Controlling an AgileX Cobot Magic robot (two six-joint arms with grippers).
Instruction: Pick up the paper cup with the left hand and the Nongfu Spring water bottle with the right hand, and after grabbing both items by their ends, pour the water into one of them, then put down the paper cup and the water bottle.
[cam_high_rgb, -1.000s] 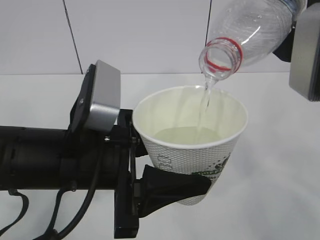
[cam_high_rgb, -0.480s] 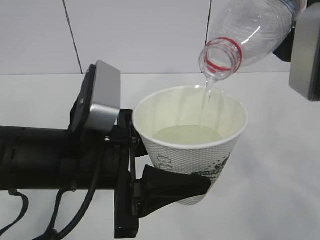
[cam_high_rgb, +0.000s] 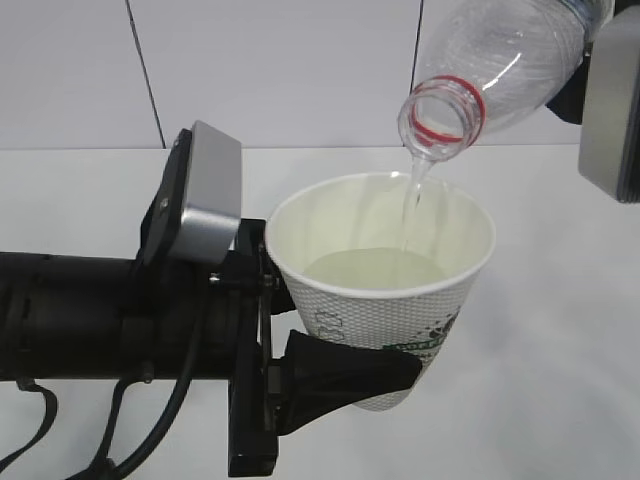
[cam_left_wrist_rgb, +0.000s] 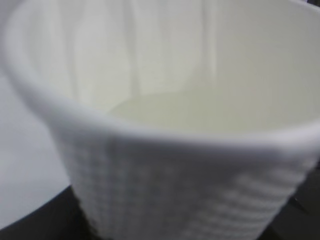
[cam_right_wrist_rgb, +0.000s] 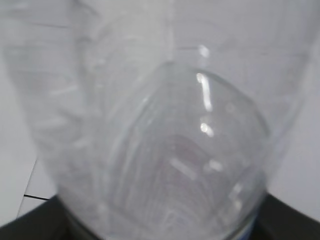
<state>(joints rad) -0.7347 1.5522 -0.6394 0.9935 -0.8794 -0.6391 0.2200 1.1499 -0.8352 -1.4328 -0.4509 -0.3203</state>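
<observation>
Pour in progress. Left hand (cam_high_rgb: 345, 375) has its jaws clamped on the lower wall of the paper cup (cam_high_rgb: 385, 300), holding it upright and clear of the desk (cam_high_rgb: 560, 330). Cup is roughly half full of water (cam_high_rgb: 375, 268).

Right hand is mostly out of frame, only its grey module (cam_high_rgb: 610, 105) and part of a black finger show at the right edge. Wrist view shows black jaw edges either side of the base of the Nongfu Spring water bottle (cam_high_rgb: 500, 65), so it reads as gripped there.

Key relation: bottle's long axis slants down-left, mouth directly above the cup's opening, right of centre. Thin stream lands inside the rim. Next move hinges on tipping the mouth back up before either hand lowers.
</observation>
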